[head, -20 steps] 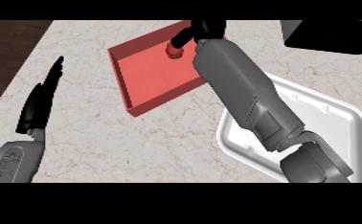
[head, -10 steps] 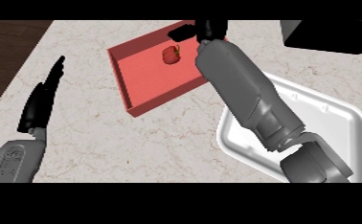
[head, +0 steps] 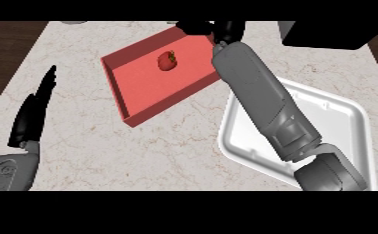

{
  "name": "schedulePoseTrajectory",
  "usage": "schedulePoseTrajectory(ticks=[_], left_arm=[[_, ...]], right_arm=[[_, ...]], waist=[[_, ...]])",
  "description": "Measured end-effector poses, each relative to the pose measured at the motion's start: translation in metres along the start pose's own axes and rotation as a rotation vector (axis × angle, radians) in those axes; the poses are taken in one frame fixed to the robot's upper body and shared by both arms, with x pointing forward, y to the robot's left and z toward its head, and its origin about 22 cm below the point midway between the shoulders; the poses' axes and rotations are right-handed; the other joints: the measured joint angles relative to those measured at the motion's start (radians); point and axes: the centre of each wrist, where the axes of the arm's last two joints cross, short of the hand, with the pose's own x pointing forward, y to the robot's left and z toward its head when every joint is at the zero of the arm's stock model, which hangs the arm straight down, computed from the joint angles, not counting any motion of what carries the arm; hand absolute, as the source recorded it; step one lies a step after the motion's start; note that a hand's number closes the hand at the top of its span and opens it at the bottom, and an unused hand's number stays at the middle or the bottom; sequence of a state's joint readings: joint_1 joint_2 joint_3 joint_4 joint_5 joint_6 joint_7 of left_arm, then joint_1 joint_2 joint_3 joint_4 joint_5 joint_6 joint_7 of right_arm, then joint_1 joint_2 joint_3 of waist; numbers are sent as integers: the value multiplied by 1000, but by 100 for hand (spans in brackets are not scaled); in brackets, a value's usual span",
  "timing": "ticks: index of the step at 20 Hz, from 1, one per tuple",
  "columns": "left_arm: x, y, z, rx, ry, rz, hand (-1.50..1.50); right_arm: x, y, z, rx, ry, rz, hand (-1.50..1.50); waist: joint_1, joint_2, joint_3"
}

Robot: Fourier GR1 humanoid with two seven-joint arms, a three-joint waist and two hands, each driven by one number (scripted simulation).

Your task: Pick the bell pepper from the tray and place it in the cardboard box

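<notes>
While in the red cardboard box, bell pepper [head: 167, 61], ungrasped

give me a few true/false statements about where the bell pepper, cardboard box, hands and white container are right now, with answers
1. The bell pepper lies inside the red cardboard box. True.
2. The right hand is curled round the pepper. False: the hand is at the box's far edge, apart from the pepper, which lies free on the box floor.
3. The left hand rests open near the view's left edge, fingers up. True.
4. The pepper is already in the white container. False: it is in the cardboard box; what shows of the container holds nothing, though the forearm hides part of it.
5. The cardboard box sits to the right of the white container. False: it is to its left.
</notes>
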State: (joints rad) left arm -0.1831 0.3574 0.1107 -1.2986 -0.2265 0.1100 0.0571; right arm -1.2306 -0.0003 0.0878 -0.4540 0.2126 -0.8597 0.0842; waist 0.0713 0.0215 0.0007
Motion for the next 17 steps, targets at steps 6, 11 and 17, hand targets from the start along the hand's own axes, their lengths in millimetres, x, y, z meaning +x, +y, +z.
schedulePoseTrajectory(ticks=[6, 11, 17], left_arm=[[-17, 16, 8, 34, 45, -3, 0], [-21, 28, 14, 52, 70, -7, 0], [-25, 21, 21, 63, 74, -3, 0]], right_arm=[[-25, -23, -8, -13, 23, -48, -150], [-61, -57, -4, -16, 40, -45, -150], [-93, -118, 6, 24, 39, -12, -150]], waist=[[-51, -17, 0], [-81, -28, -1], [-93, -31, -1]])
